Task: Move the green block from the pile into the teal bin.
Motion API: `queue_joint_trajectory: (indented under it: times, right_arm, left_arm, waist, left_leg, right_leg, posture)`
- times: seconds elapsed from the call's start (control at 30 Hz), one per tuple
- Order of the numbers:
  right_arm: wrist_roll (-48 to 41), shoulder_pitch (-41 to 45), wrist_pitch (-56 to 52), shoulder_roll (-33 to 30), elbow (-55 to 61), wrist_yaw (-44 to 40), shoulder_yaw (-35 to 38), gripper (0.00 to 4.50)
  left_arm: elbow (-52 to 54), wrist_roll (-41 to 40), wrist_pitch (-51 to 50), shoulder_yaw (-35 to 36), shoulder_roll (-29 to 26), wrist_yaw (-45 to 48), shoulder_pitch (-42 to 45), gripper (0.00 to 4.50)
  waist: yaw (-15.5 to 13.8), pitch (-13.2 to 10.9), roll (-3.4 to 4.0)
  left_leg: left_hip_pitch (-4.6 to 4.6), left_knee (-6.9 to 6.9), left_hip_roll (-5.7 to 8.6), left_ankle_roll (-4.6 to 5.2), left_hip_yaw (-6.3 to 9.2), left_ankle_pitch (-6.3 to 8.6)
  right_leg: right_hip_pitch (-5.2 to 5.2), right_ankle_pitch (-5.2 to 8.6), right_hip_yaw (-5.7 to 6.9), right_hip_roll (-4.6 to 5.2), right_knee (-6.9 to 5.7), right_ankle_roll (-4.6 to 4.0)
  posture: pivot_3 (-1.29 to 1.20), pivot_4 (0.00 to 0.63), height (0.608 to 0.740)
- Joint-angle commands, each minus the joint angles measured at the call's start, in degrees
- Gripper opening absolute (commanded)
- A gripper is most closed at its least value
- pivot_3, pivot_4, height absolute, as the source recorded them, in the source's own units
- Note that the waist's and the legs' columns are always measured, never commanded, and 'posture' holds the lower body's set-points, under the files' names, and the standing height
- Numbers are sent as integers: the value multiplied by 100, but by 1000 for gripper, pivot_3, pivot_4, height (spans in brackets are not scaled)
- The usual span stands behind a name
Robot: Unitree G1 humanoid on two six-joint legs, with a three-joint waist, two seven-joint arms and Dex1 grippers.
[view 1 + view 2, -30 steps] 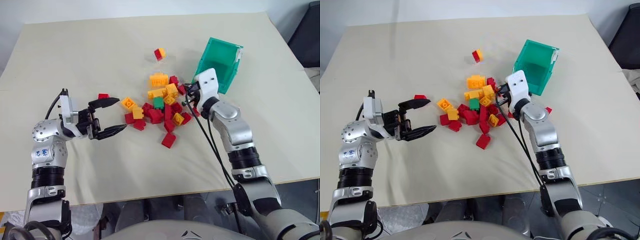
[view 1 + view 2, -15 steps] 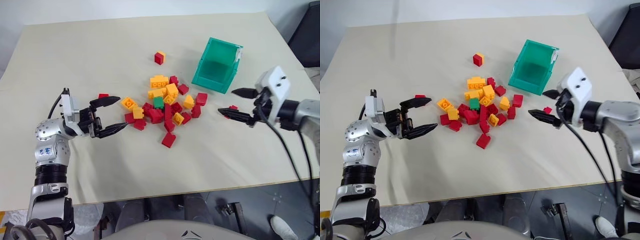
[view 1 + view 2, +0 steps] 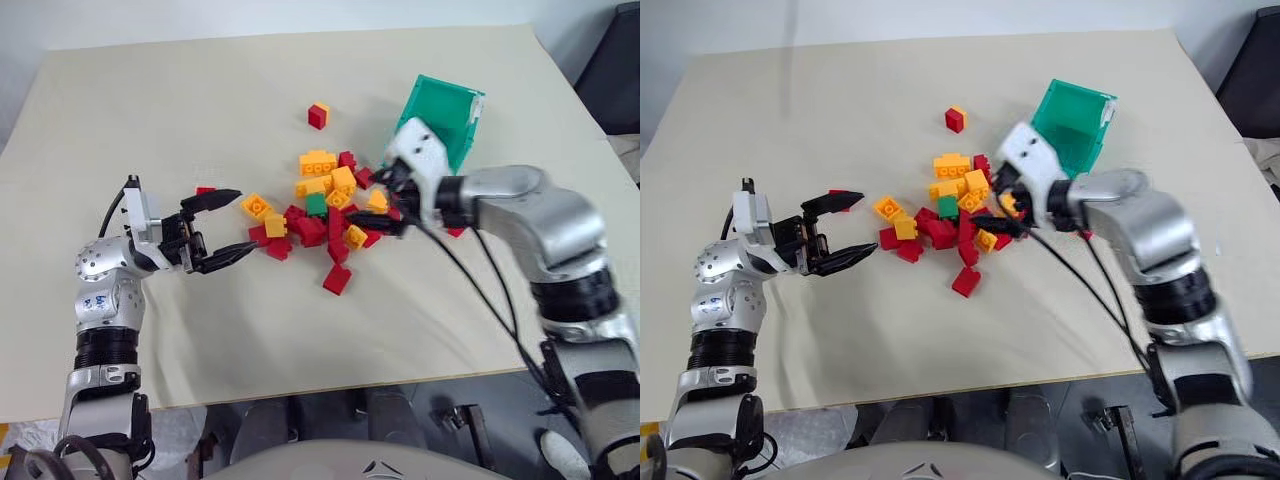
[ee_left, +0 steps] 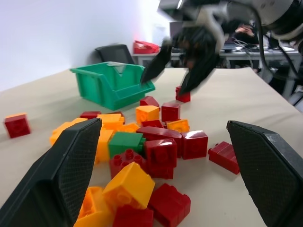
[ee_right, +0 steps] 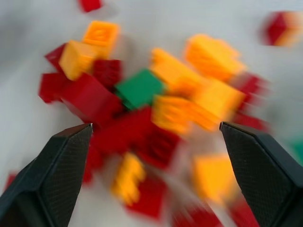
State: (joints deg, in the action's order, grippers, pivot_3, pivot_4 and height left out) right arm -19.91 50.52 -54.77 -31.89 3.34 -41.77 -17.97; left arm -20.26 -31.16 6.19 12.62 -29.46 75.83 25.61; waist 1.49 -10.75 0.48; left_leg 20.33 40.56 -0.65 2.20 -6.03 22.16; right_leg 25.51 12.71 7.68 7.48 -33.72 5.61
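I see the green block (image 3: 317, 205) lying in the pile (image 3: 315, 215) on the desk (image 3: 180, 110), beside the teal bin (image 3: 447, 118). My right gripper (image 3: 368, 197) hovers over the pile, fingers spread and empty; my left gripper (image 3: 222, 227) waits wide open, left of it

Green block (image 3: 317, 205) sits in the pile (image 3: 318, 221), teal bin (image 3: 446, 116) beyond.

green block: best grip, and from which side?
Grip the green block across its two free side faces, coming from above. It lies near the middle of the pile, on its side, hemmed in by red and yellow-orange bricks, so a level approach would likely shove the neighbours. The open right tool hangs at the pile's bin side; the narrow gaps may need nudging.
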Motion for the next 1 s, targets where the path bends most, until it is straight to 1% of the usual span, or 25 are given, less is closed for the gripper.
queue_joint_trajectory:
  times: [0.03,0.1,0.2,0.4,0.5,0.67,0.87,0.93,1.0]
  right_arm:
    - [551,461,196,349,-855,256,-263,4478]
    - [846,690,392,600,-1406,250,-543,4478]
    - [1129,926,594,878,-1920,107,-794,4478]
    - [1403,1087,906,1206,-2352,-340,-1060,4478]
    - [1482,1144,1062,1495,-2528,-571,-1126,4478]
    - [1665,1151,1295,1695,-2731,-810,-1128,4478]
    - [1873,1197,1535,1993,-3148,-681,-987,4478]
    - [1868,1122,1420,1926,-2915,-719,-911,4094]
    - [1838,1038,1316,1842,-2640,-712,-806,3587]
  left_arm:
    - [315,-85,37,100,-26,-89,-107,4500]
    - [424,-103,42,131,-26,-148,-206,4500]
    - [570,-129,37,177,-21,-228,-338,4500]
    - [729,-145,24,190,10,-363,-473,4500]
    - [786,-156,21,190,27,-414,-515,4500]
    - [857,-168,8,198,29,-455,-563,4500]
    - [966,-198,-2,191,24,-489,-647,4500]
    - [1029,-212,-25,178,26,-502,-674,4500]
    - [1076,-217,-47,168,27,-517,-692,4500]
  waist:
    - [-1,0,0]
    - [11,0,0]
    - [35,0,0]
    - [37,1,-1]
    - [70,2,-3]
    - [159,2,-3]
    - [154,2,-3]
    - [148,2,-3]
    - [143,2,-3]
  left_leg:
    - [4,7,3,1,1,1]
    - [14,26,5,7,7,4]
    - [18,33,4,8,7,6]
    - [17,45,-2,5,10,7]
    - [10,48,-3,5,7,6]
    - [1,44,-10,-3,4,4]
    - [5,44,-6,-1,6,5]
    - [7,44,-5,-1,9,5]
    - [8,44,-4,-2,11,5]
  right_leg:
    - [0,0,0,2,0,0]
    - [0,-1,2,4,-2,2]
    - [0,-2,2,3,-2,4]
    - [-2,-2,3,1,-12,5]
    - [-3,-3,-3,1,-21,6]
    - [-3,0,-4,-2,-32,0]
    - [-3,-1,-3,3,-26,0]
    - [-2,-1,-2,4,-25,0]
    - [-2,-1,-2,6,-24,0]
  posture:
    - [0,150,740]
    - [0,150,740]
    - [0,150,740]
    - [0,150,740]
    - [0,150,740]
    - [0,150,740]
    - [0,150,740]
    - [0,150,740]
    - [0,150,740]
